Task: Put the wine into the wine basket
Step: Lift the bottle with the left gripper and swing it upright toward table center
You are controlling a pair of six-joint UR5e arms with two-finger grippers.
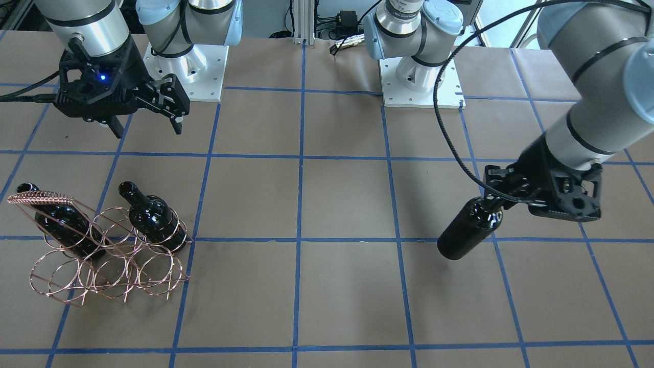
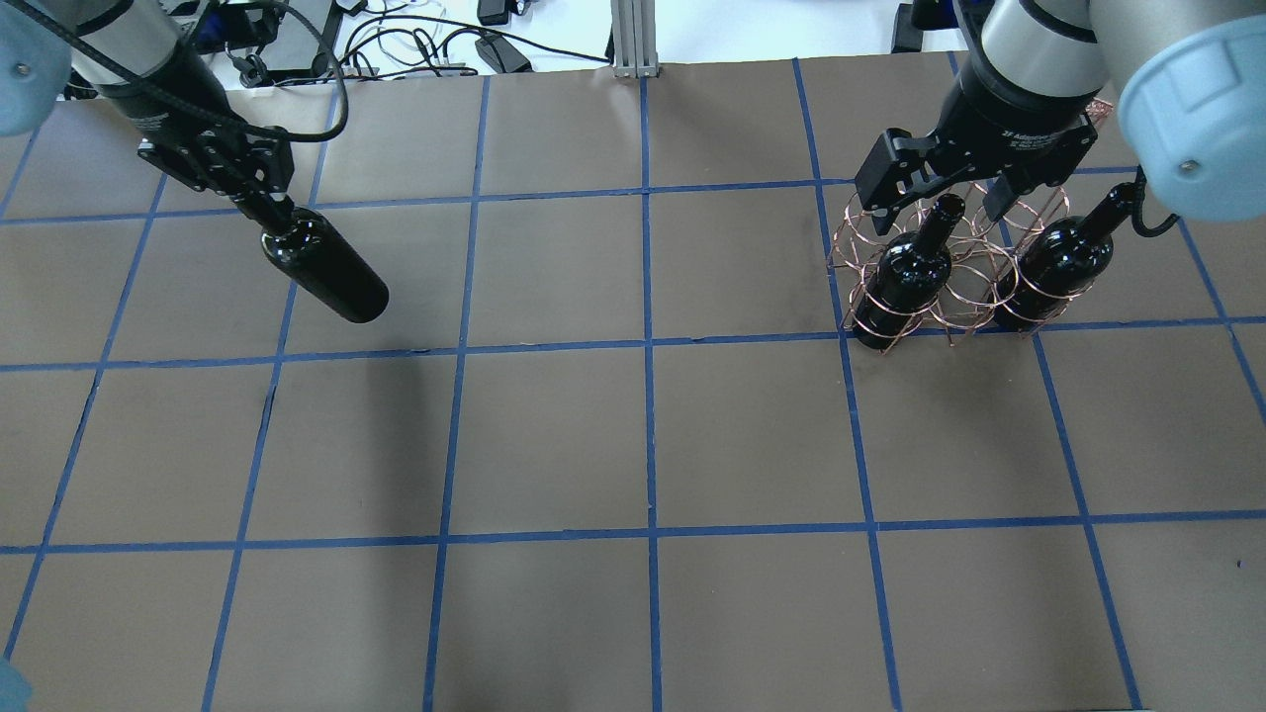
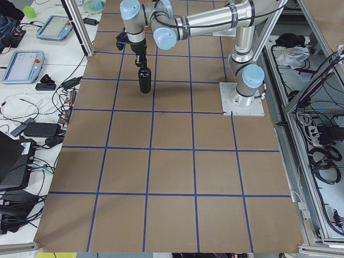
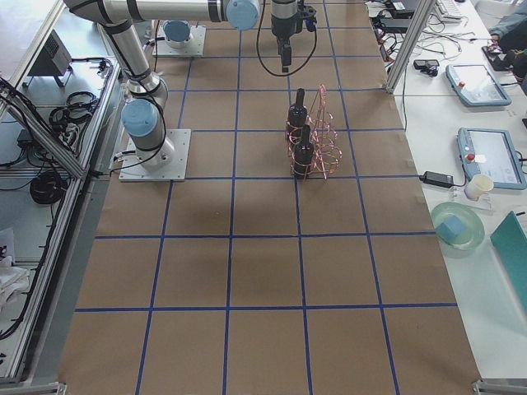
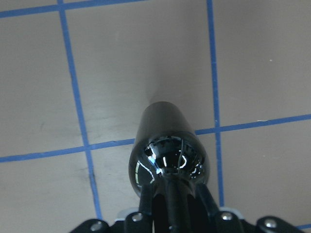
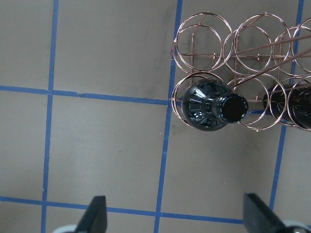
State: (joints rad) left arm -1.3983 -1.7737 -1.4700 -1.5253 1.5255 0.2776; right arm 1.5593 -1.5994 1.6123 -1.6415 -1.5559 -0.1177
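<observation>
My left gripper (image 2: pixel 265 201) is shut on the neck of a glossy black wine bottle (image 2: pixel 324 265) and holds it upright above the table, base pointing straight down. It also shows in the front view (image 1: pixel 467 231) and fills the left wrist view (image 5: pixel 167 145). The copper wire wine basket (image 1: pixel 107 271) stands on the table's right side (image 2: pixel 851 242). Two identical bottles (image 2: pixel 915 272) (image 2: pixel 1053 267) sit in its loops. My right gripper (image 1: pixel 148 125) is open and empty, above and behind the basket; the nearer bottle's mouth (image 6: pixel 233 108) lies below it.
The table is brown paper with a blue tape grid (image 2: pixel 648 346). Both arm bases (image 1: pixel 421 76) stand at its robot side. Cables and devices (image 2: pixel 415 49) lie beyond the far edge. Several basket loops (image 6: pixel 201 39) hold no bottle.
</observation>
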